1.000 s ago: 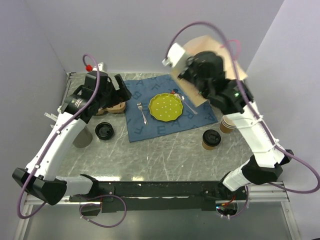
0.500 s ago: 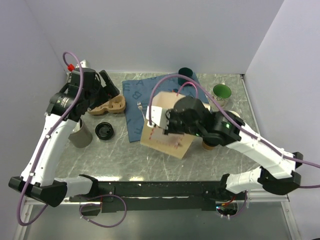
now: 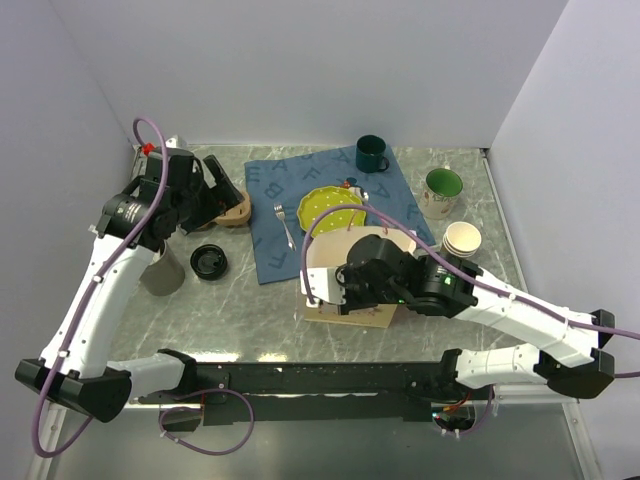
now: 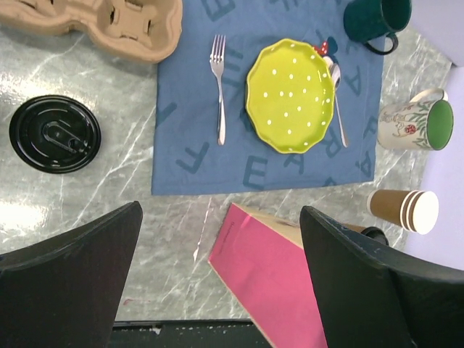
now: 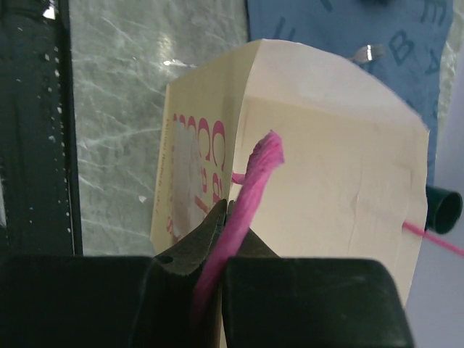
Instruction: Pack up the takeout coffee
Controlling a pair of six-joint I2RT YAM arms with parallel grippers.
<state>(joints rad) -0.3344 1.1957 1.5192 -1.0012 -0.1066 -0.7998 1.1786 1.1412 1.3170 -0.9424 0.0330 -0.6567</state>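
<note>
Right wrist shows our right gripper pinching the pink handle of the paper bag. Our left gripper hangs spread wide, and we glimpse the takeout coffee just beside the bag, mostly hidden.

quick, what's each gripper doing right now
left gripper: open, jaws wide apart, holding nothing
right gripper: closed on the pink rope handle of the cream paper bag

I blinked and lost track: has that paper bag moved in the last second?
Yes. The paper bag has swung from high above the far right corner of the blue placemat down to just off its near edge.
</note>
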